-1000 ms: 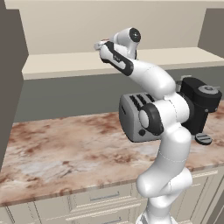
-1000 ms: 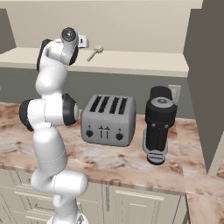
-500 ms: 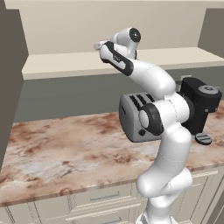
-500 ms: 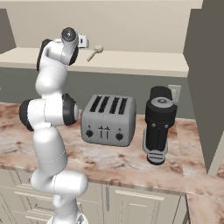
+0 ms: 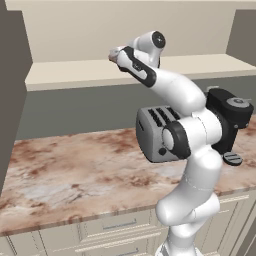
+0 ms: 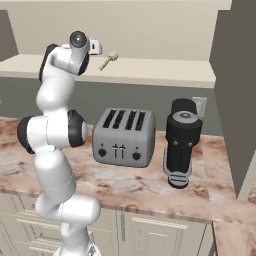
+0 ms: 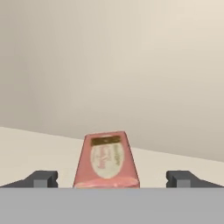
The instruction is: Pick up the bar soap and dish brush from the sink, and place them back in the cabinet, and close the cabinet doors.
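Note:
The bar soap, a reddish-pink block with a pale label, lies flat on the beige shelf of the cabinet. My gripper is open, with one fingertip on each side of the soap and a clear gap to both. From the base views, the arm reaches up to the cabinet and the gripper is in over the shelf, towards its back. The dish brush, with a cream head and a thin handle, lies on the shelf just right of the gripper. The sink is out of view.
A grey toaster and a black coffee machine stand on the marble counter below the shelf. Dark door panels flank the open cabinet at the left and the right. Cream drawers run under the counter.

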### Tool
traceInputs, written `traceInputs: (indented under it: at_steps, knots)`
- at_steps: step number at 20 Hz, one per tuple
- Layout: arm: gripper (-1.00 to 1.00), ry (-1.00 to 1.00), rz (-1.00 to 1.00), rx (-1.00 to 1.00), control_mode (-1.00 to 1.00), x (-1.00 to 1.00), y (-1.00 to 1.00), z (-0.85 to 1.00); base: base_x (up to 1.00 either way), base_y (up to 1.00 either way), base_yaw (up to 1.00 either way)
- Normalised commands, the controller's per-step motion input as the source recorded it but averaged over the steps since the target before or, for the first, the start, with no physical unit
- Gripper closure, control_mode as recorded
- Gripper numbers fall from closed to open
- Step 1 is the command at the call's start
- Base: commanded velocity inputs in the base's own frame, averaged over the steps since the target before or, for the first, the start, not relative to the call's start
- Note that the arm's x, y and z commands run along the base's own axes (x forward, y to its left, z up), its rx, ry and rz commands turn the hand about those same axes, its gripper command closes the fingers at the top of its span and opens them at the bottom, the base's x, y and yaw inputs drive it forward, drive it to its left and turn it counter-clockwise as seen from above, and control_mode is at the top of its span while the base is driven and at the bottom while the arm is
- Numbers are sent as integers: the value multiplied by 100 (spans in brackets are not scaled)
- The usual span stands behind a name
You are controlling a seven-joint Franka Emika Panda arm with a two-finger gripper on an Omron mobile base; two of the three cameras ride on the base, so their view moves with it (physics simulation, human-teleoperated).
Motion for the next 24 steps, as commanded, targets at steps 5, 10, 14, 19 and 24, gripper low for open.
traceInputs:
  at_steps: [5,10,14,19,24]
  knots:
    - [-100,-6,0,0,-100,-44,-22,0,0,0,0]
    - [-100,-9,0,0,-100,-64,-16,0,0,0,0]
    - [-100,-10,0,0,-100,-70,-10,0,0,0,0]
    - [-100,-12,0,0,-100,-72,-7,0,0,0,0]
    - [-100,-12,0,0,-100,-68,-4,0,0,0,0]
